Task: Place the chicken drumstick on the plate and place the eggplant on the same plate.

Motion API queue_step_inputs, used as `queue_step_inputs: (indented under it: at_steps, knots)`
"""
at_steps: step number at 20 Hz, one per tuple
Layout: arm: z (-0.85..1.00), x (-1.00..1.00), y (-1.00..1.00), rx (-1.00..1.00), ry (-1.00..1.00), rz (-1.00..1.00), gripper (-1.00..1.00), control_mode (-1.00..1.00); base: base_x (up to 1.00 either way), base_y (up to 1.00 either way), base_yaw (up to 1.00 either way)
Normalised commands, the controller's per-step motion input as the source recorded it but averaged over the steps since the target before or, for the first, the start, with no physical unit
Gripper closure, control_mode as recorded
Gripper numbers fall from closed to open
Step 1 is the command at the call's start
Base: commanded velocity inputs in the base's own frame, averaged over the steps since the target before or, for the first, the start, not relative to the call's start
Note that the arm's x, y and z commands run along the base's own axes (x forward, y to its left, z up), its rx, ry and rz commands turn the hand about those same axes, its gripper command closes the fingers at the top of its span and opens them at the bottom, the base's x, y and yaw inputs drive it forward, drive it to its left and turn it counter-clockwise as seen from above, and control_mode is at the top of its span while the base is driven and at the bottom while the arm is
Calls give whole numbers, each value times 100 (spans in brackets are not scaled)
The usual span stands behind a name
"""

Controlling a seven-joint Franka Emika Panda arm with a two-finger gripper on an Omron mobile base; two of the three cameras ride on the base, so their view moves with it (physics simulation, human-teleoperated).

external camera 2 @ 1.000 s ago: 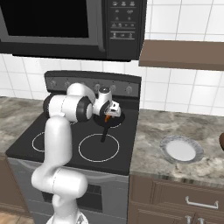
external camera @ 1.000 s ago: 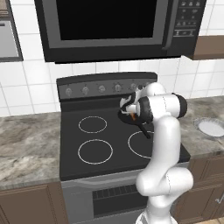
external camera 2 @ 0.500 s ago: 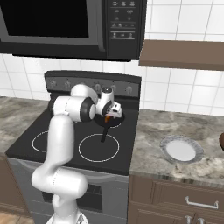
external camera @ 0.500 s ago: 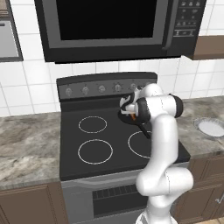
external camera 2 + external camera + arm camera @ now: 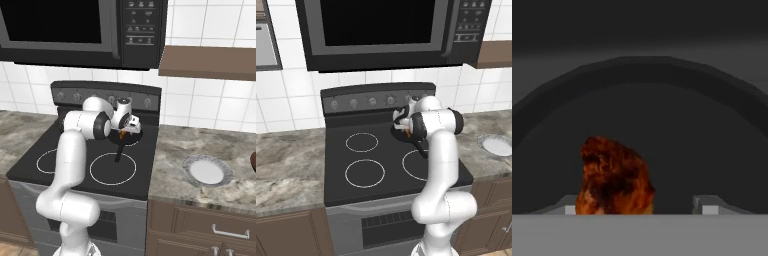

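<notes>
Straddling the chicken drumstick [image 5: 614, 177] in the pan [image 5: 712, 130], the hand [image 5: 634, 207] hangs low.

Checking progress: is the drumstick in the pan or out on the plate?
In the pan: the drumstick lies inside its dark rim.

The arm [image 5: 75, 150] rises at the lower left and bends over the stove [image 5: 80, 165]. Its gripper [image 5: 129, 129] hangs low over a black pan [image 5: 131, 137] on the back right burner, with the pan's handle [image 5: 119, 151] pointing toward the front. A bit of orange, the drumstick [image 5: 123, 133], shows at the gripper's tip; the jaws stand open. To the right, on the stone counter [image 5: 175, 155], lies the plate [image 5: 207, 171], well apart from the pan. A microwave [image 5: 80, 30] hangs above the stove.
</notes>
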Motion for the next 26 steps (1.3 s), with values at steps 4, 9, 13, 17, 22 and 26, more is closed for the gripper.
queue_step_inputs:
  at_steps: [4,9,13,17,22,26]
  knots:
    - [0,0,0,0,0,0,100,-100,0,0,0]
    - [-1,0,0,0,0,0,100,-100,0,0,0]
    - [4,0,0,0,0,0,100,-100,0,0,0]
    - [48,-23,0,0,7,0,100,-100,0,0,0]
    - [42,-58,0,0,2,0,100,-100,0,0,0]
    - [37,-85,2,0,4,0,100,-100,0,0,0]
